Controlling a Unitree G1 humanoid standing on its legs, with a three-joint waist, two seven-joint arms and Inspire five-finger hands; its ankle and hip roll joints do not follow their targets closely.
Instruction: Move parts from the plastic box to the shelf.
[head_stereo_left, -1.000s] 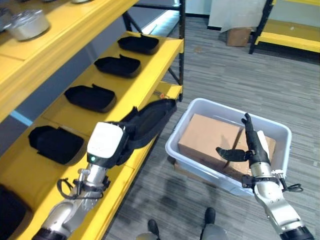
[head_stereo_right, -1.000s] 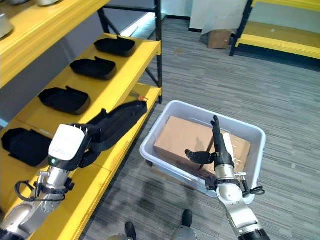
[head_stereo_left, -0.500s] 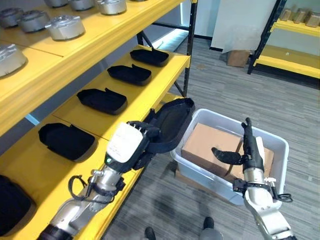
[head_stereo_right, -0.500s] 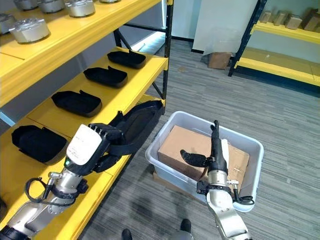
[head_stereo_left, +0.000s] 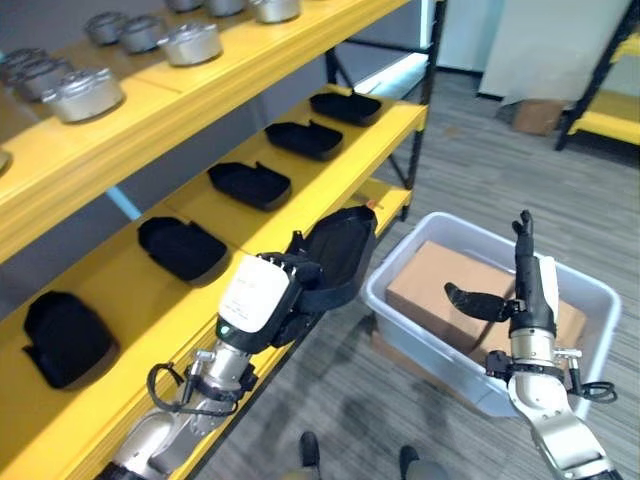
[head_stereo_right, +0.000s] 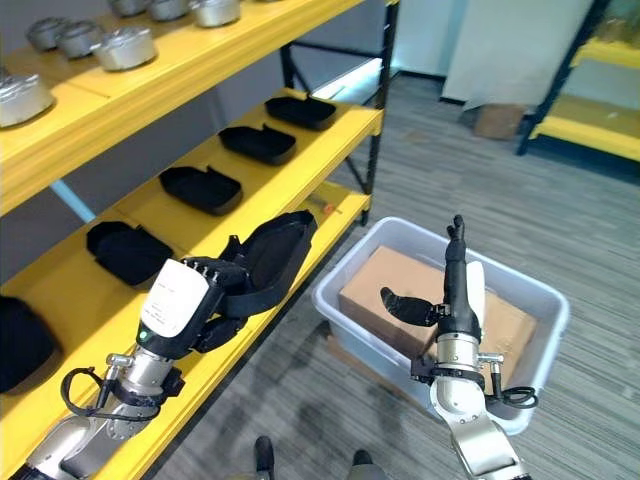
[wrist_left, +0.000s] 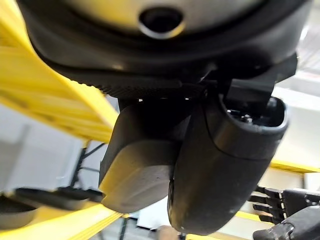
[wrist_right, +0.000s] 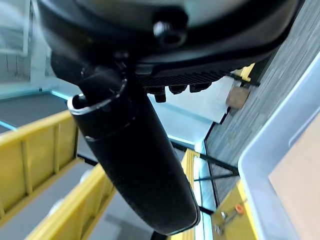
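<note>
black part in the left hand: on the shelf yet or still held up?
Held up. The left hand is curled round the black part, which hangs in the air past the shelf edge, beside the plastic box.

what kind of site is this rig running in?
Looks like a warehouse or factory parts store: yellow racking with rows of black moulded parts and silver metal parts, plus a plastic box on the floor holding cardboard boxes.
</note>
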